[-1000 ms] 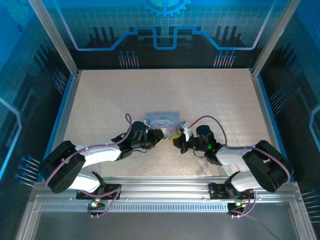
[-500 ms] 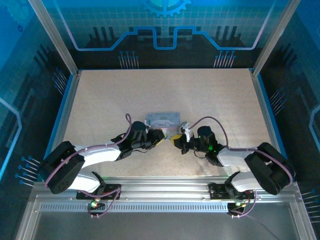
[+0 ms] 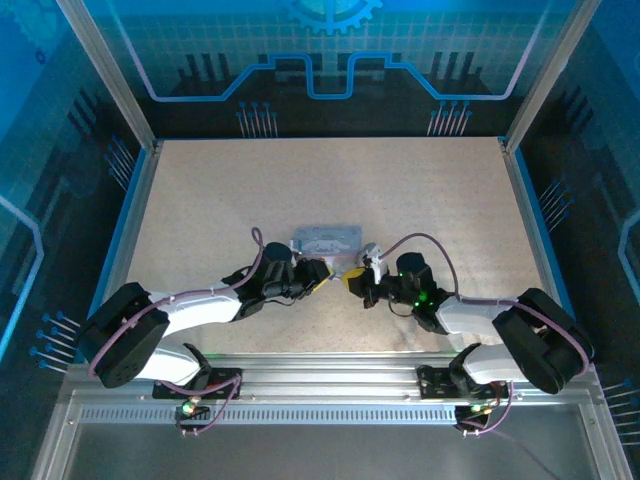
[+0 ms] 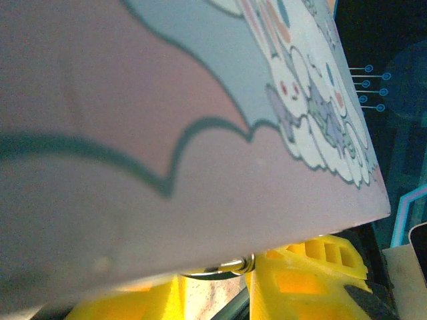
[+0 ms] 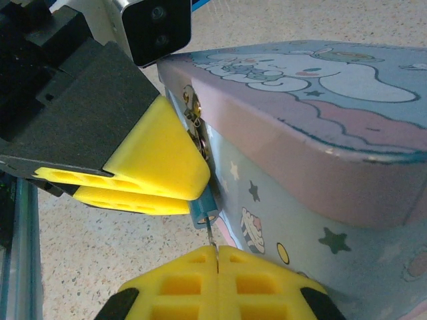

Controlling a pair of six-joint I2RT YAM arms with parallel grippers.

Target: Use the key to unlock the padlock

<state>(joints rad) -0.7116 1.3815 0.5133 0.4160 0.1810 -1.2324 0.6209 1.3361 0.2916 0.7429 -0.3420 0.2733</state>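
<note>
A pale lavender cartoon tin (image 3: 323, 239) stands mid-table with both grippers at its near side. In the right wrist view the padlock (image 5: 202, 211) is a tiny teal body hanging at the tin's hasp (image 5: 193, 105). My left gripper (image 5: 197, 193) is shut on the padlock from the left. The key (image 5: 211, 235) is a thin metal shaft entering the padlock's underside, and my right gripper (image 5: 217, 252) is shut on its lower end. In the left wrist view the metal shackle (image 4: 220, 269) shows between the left gripper's (image 4: 215, 293) yellow fingers, under the tin lid (image 4: 167, 133).
The tan table (image 3: 420, 190) is ringed by blue edging and aluminium posts (image 3: 105, 70). A metal rail (image 3: 330, 375) with both arm bases runs along the near edge. The two grippers (image 3: 325, 275) (image 3: 352, 281) nearly meet tip to tip.
The right wrist has edged slightly to the right. Both grips and the tin stay as they were.
</note>
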